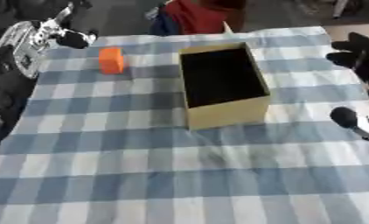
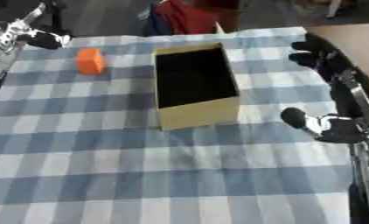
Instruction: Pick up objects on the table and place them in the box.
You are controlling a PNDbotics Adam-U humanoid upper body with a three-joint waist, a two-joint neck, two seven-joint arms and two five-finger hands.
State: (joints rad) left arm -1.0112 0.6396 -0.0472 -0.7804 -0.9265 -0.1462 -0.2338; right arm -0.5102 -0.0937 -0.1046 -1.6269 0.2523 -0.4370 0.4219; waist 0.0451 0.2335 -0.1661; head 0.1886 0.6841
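Note:
An orange block (image 1: 111,60) stands upright on the checkered cloth at the far left. An open cardboard box (image 1: 230,114) sits mid-table to its right; its inside is dark and I can make out nothing in it. My left hand (image 1: 71,38) hovers just up and left of the block, a short gap away from it. At the table's right edge, my right hand (image 2: 334,127) is open and holds nothing, with its fingers (image 2: 314,54) spread toward the box and its thumb low, well to the right of the box's front corner.
The blue and white checkered cloth (image 1: 180,175) covers most of the table, with a wide stretch of it in front of the box. My left arm (image 1: 23,46) lies along the table's left edge. The table's far edge runs just behind the box.

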